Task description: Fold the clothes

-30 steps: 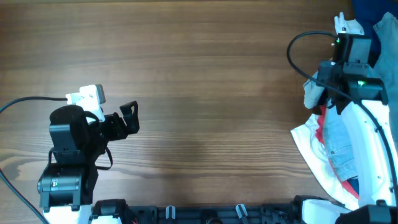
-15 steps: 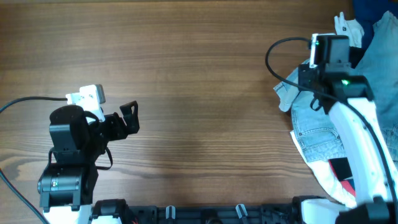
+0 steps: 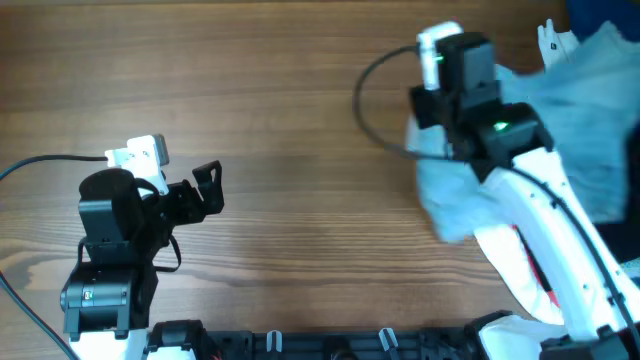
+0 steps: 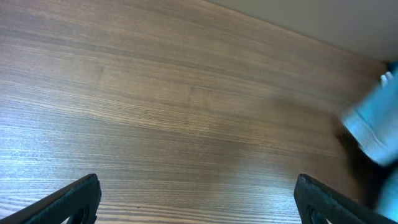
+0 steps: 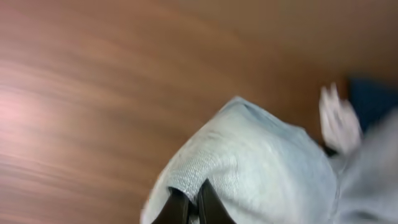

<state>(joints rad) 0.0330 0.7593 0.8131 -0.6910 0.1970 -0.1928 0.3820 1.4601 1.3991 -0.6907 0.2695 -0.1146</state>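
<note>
The right tool (image 5: 186, 208) pinches a fold of the denim shorts (image 3: 450, 200), bunched at the right of the worktop (image 3: 300, 100). The left tool (image 3: 210, 190) gapes wide. So small a bite may slip, dropping them crumpled.

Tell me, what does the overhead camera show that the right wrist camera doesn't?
Only overhead: the left gripper, open above bare wood, and the right arm. Only right wrist: the right gripper pinched shut on a fold of cloth. Both: the light blue shorts and the wooden table.
</note>
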